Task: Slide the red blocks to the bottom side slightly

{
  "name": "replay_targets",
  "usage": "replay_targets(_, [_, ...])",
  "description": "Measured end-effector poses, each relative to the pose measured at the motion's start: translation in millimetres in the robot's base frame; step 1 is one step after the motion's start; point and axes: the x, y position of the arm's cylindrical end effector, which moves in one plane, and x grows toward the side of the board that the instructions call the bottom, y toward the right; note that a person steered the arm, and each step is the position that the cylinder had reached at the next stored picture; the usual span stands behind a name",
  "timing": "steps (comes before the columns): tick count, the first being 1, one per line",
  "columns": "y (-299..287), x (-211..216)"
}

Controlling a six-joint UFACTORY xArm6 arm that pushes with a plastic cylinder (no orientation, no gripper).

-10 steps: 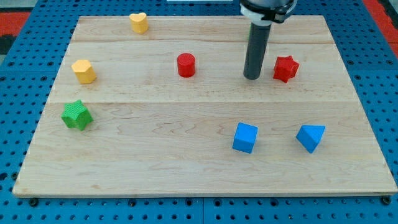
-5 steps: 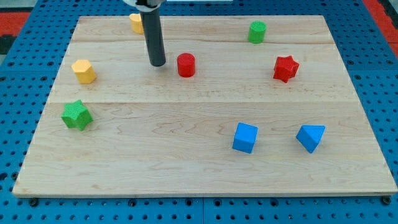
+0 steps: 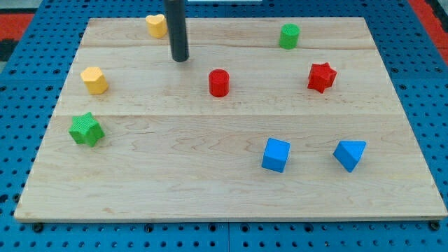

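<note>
Bare-rodded, my tip (image 3: 180,59) holds nothing — up-left of the red cylinder (image 3: 219,82), apart from it. Red star (image 3: 321,77) sits toward the view's right on the board (image 3: 210,189); no writing shows.

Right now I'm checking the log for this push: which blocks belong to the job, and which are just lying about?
Job:
red cylinder
red star
my tip, up-left of the red cylinder, apart from it

Lying about:
yellow heart
yellow hexagon block
green star
green cylinder
blue cube
blue wedge
</note>
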Motion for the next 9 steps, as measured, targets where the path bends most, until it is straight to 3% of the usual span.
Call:
replay_targets(2, [235.0,5.0])
replay_targets(5, [278.7,48.7])
replay_targets(6, [279.0,33.9])
replay_targets(7, [238.4,3.1])
replay_targets(9, [-34.8,0.4])
